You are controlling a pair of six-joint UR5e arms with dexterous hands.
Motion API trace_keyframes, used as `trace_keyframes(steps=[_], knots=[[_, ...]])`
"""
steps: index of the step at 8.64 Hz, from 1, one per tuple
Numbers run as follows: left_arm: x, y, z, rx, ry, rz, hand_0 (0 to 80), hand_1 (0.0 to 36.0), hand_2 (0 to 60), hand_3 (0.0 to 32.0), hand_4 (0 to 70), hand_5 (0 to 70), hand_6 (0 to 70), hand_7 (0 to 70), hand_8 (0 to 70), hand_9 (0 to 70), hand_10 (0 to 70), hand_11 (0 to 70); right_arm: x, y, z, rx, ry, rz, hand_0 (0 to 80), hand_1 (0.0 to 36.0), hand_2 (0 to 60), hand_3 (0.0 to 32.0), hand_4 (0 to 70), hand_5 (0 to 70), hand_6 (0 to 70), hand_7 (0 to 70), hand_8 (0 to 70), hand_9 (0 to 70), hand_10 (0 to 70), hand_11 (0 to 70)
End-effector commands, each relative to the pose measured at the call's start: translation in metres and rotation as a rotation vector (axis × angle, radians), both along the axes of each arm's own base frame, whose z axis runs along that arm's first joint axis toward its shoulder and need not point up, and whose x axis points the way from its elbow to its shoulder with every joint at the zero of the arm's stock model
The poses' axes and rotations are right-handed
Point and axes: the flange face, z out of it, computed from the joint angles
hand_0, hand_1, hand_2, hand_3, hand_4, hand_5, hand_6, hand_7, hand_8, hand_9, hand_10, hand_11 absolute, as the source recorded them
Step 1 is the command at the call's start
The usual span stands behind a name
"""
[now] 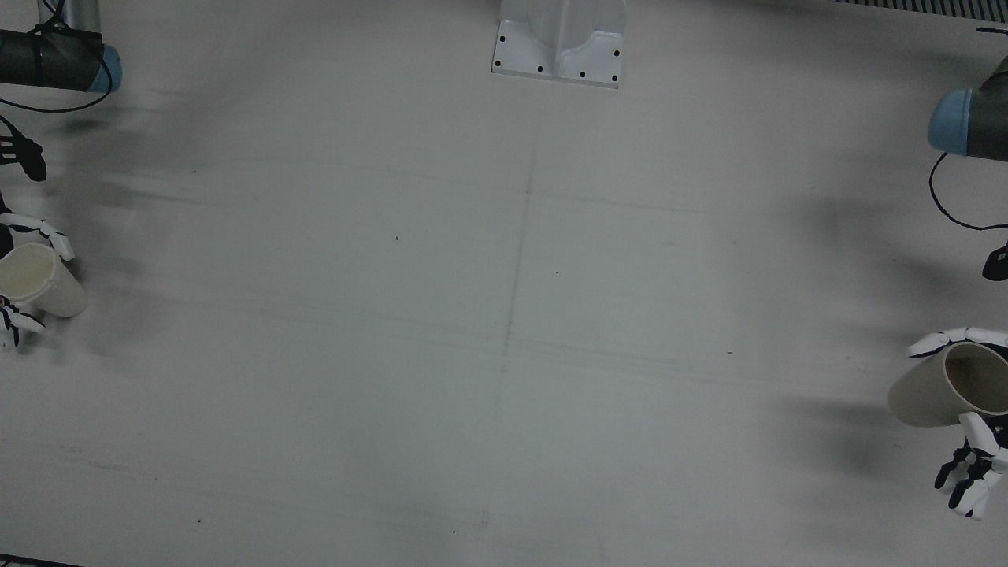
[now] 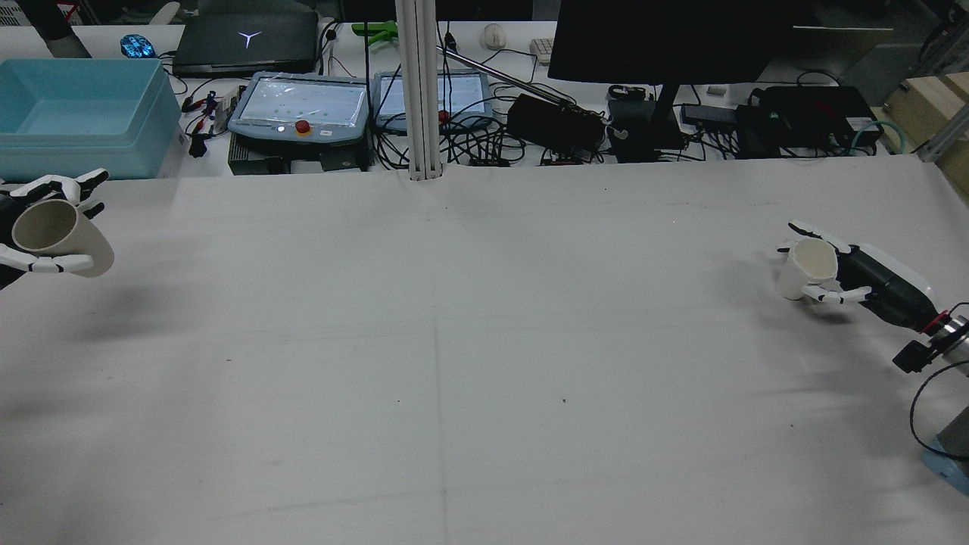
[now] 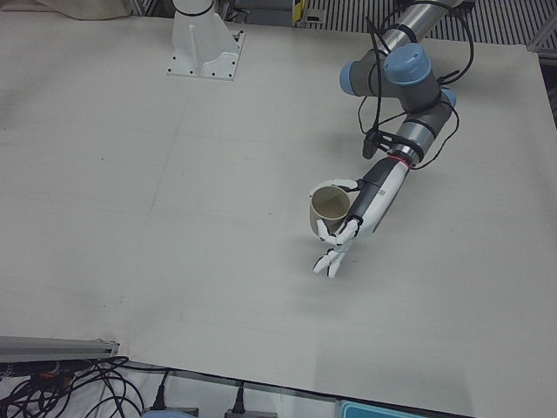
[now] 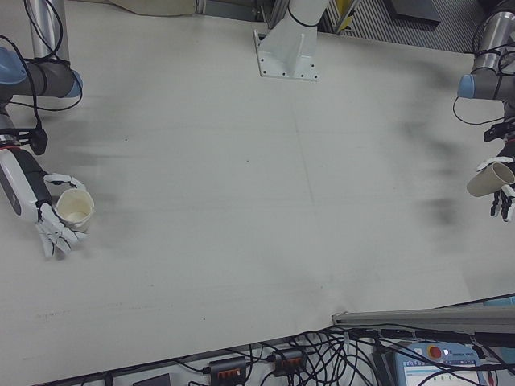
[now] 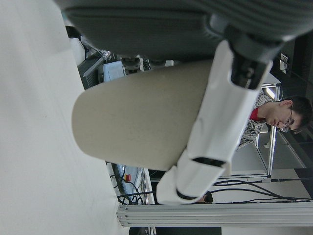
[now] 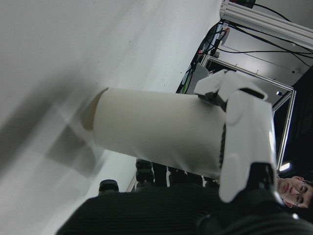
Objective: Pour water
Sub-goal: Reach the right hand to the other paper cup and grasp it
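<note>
My left hand (image 2: 38,227) is shut on a beige paper cup (image 2: 64,235) and holds it tilted above the table at the far left edge of the rear view. It also shows in the left-front view (image 3: 329,207) and the front view (image 1: 933,386), with its mouth open upward. My right hand (image 2: 848,276) is shut on a white paper cup (image 2: 804,269), nearly upright and low over the table at the far right. That cup also shows in the right-front view (image 4: 74,207) and the front view (image 1: 43,279). No water is visible in either cup.
A white pedestal base (image 1: 559,47) stands at the middle of the table's robot side. Beyond the far edge are a blue bin (image 2: 76,113), teach pendants (image 2: 303,106), a monitor (image 2: 666,38) and cables. A post (image 2: 420,91) rises at the far edge.
</note>
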Motion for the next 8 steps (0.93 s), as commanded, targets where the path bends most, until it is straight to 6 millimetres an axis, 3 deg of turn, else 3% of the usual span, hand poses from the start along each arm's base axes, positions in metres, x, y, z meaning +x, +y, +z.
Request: trace_keyframes(steps=[1, 2, 3, 4, 5, 6, 8], knots=[[-0.005, 0.009, 0.013, -0.003, -0.002, 0.0, 80.0, 36.0, 60.0, 0.0, 13.2, 70.0, 7.9, 6.5, 1.0, 0.0, 3.1, 9.5, -0.034, -0.008, -0.043, -0.027, 0.027, -0.025, 78.1, 36.0, 60.0, 0.0, 17.0, 17.5, 46.7, 70.0, 35.7, 50.8, 0.0, 0.0], [-0.003, 0.01, 0.012, -0.002, -0.002, 0.005, 80.0, 36.0, 60.0, 0.0, 13.5, 70.0, 8.0, 6.6, 1.0, 0.0, 3.1, 9.5, -0.037, -0.014, -0.059, -0.003, 0.012, -0.02, 80.0, 36.0, 60.0, 0.0, 15.3, 25.6, 65.6, 70.0, 65.2, 70.0, 12.1, 21.3], [0.0, 0.01, 0.003, 0.008, -0.001, 0.012, 80.0, 36.0, 60.0, 0.0, 13.7, 70.0, 8.3, 6.9, 1.1, 0.0, 3.2, 9.6, -0.029, -0.023, -0.092, 0.038, -0.026, 0.012, 80.0, 36.0, 60.0, 0.0, 13.6, 27.4, 66.2, 70.0, 68.3, 70.0, 19.0, 31.6], [0.011, 0.009, -0.022, 0.028, -0.001, 0.032, 80.0, 36.0, 60.0, 0.0, 15.3, 70.0, 8.8, 7.3, 1.0, 0.0, 3.2, 9.6, 0.007, -0.039, -0.143, 0.053, -0.031, 0.083, 80.0, 36.0, 60.0, 0.0, 13.6, 26.9, 62.1, 70.0, 61.2, 70.0, 12.9, 23.1], [0.043, 0.004, -0.055, 0.042, 0.011, 0.075, 80.0, 36.0, 60.0, 0.0, 16.8, 70.0, 9.4, 7.9, 1.0, 0.1, 3.0, 9.3, 0.048, -0.047, -0.2, 0.071, -0.03, 0.148, 80.0, 36.0, 60.0, 0.0, 16.1, 26.8, 62.3, 70.0, 59.1, 70.0, 9.3, 18.0], [0.089, -0.006, -0.102, 0.053, 0.019, 0.127, 80.0, 36.0, 60.0, 0.0, 18.0, 70.0, 10.0, 8.5, 1.1, 0.3, 3.1, 9.4, 0.063, -0.051, -0.248, 0.08, -0.027, 0.172, 80.0, 36.0, 60.0, 0.0, 14.6, 26.5, 60.6, 70.0, 58.0, 70.0, 8.2, 16.4], [0.2, -0.007, -0.213, 0.087, 0.038, 0.258, 80.0, 36.0, 60.0, 0.0, 18.2, 70.0, 10.1, 8.4, 1.1, 0.2, 3.1, 9.4, 0.079, -0.1, -0.344, 0.123, -0.038, 0.231, 80.0, 36.0, 60.0, 0.0, 23.8, 26.9, 65.7, 70.0, 57.7, 70.0, 10.2, 19.3]])
